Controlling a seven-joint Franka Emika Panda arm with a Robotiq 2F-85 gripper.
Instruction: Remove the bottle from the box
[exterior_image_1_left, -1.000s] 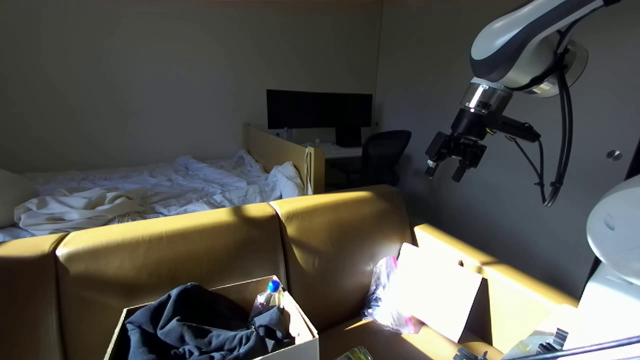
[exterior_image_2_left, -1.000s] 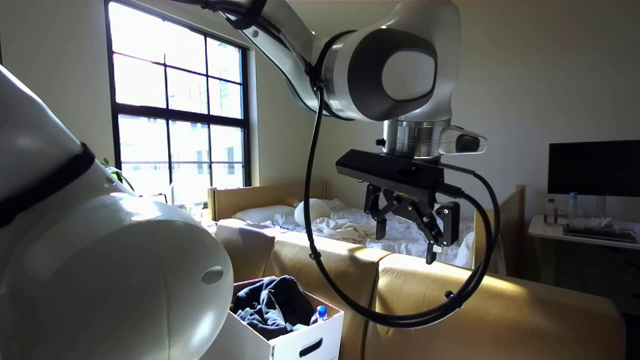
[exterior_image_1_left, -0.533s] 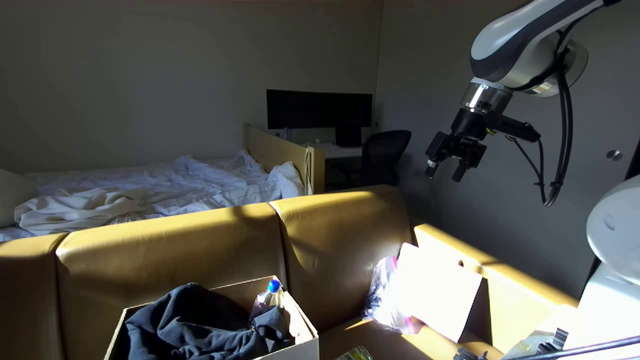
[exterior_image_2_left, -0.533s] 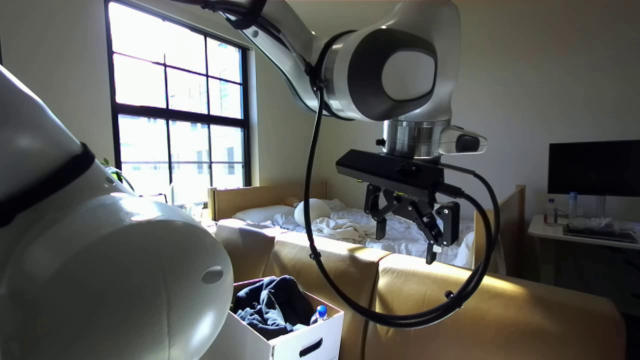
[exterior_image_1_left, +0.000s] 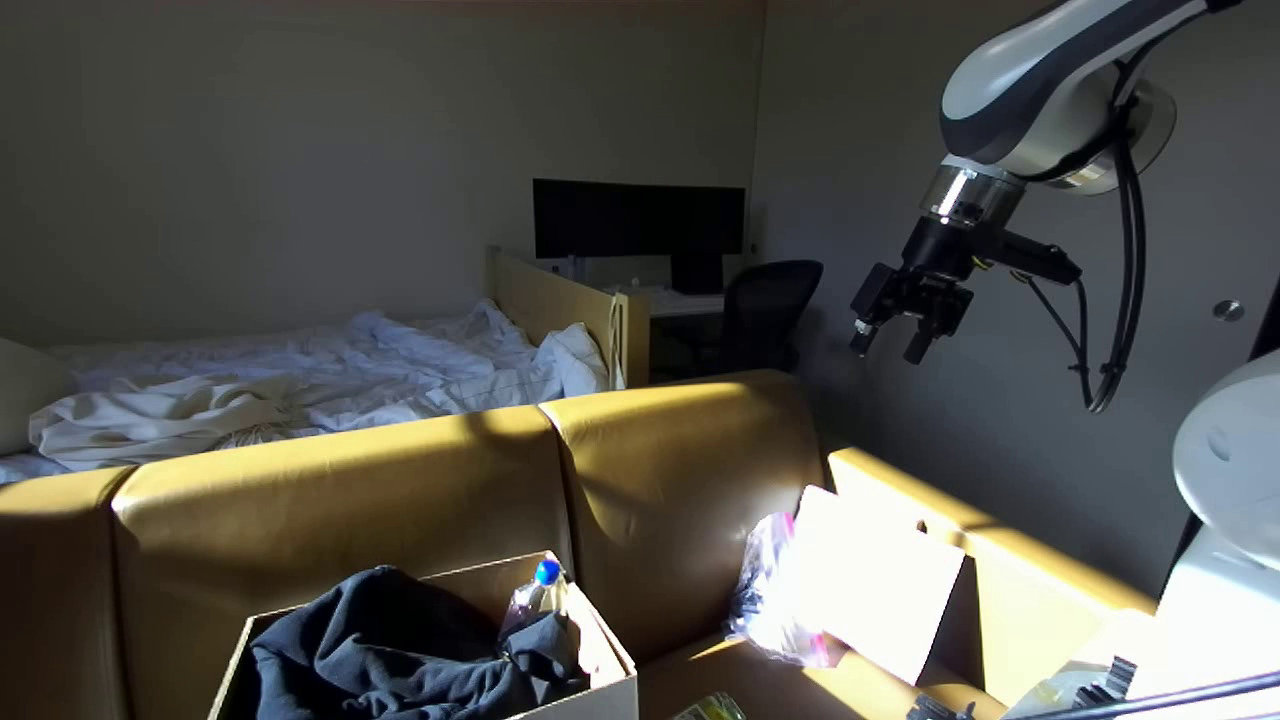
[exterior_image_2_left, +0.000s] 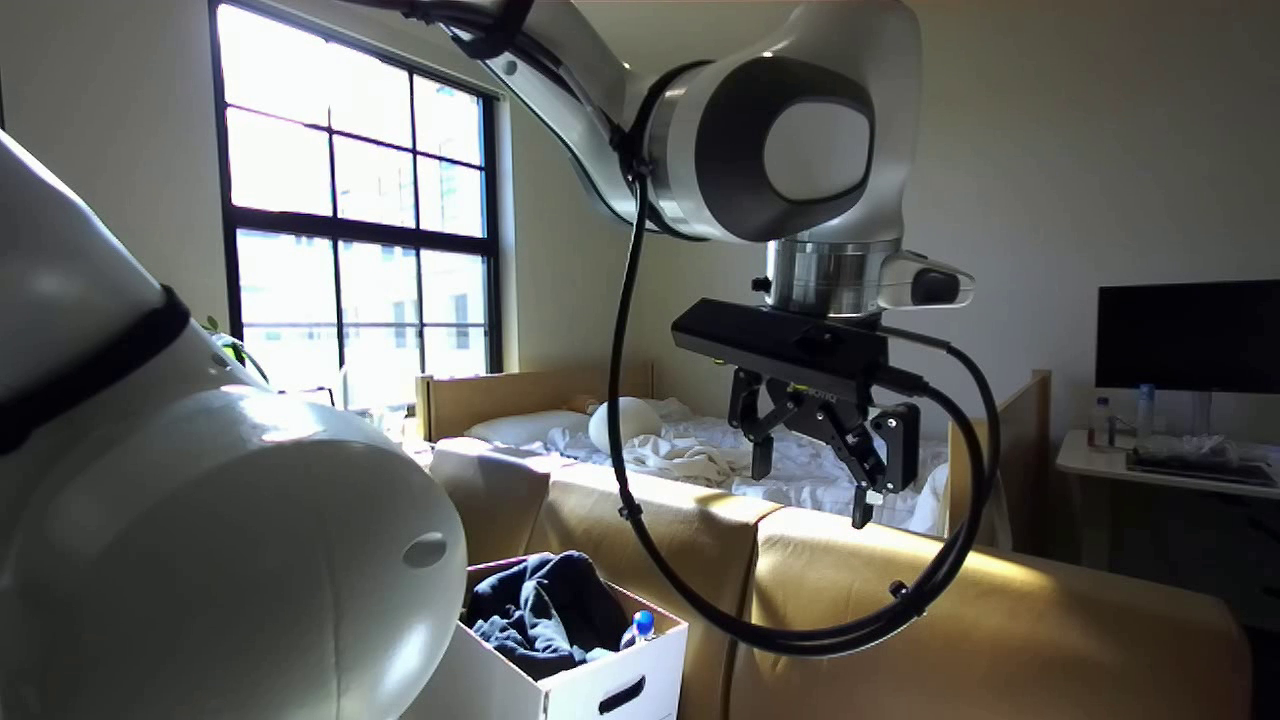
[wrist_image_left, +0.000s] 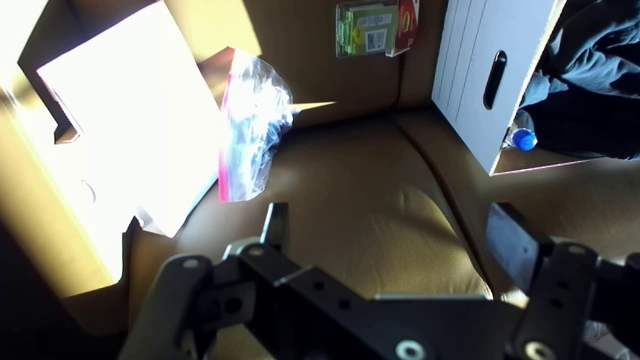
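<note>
End effector (exterior_image_2_left: 812, 485): it hangs in the air and is directed downward. Its two fingers (wrist_image_left: 512, 245) stand wide apart; in the wrist view the tan backrest (exterior_image_1_left: 690, 450) is seen between them.
Table (wrist_image_left: 310, 75): this is a tan sofa; the backrest runs along its back edge, and the armrest (exterior_image_1_left: 890, 482) along its side edge.
Box (wrist_image_left: 460, 100): it stands near the back edge of the table, well apart from the corner where backrest and armrest meet. Its wall with the handle hole faces toward this armrest.
Bottle (exterior_image_1_left: 535, 598): it is inside the box, near the handle-hole wall and the back edge of the table. The blue cap (exterior_image_1_left: 547, 572) is on top; in an exterior view the bottle leans a little, and the dark cloth (exterior_image_1_left: 400, 640) hides its lower part.
Bottle from end effector: lower and well apart; in both exterior views it is down and to the left in the picture. In the wrist view it appears at the upper right.
White panel (exterior_image_1_left: 870, 580): it stands tilted at the corner of backrest and armrest.
Plastic bag (wrist_image_left: 255, 135): it is at the back edge of the table, just beside the panel.
Green packet (wrist_image_left: 375, 30): it lies away from the back edge, beside a red packet (wrist_image_left: 406, 25).
</note>
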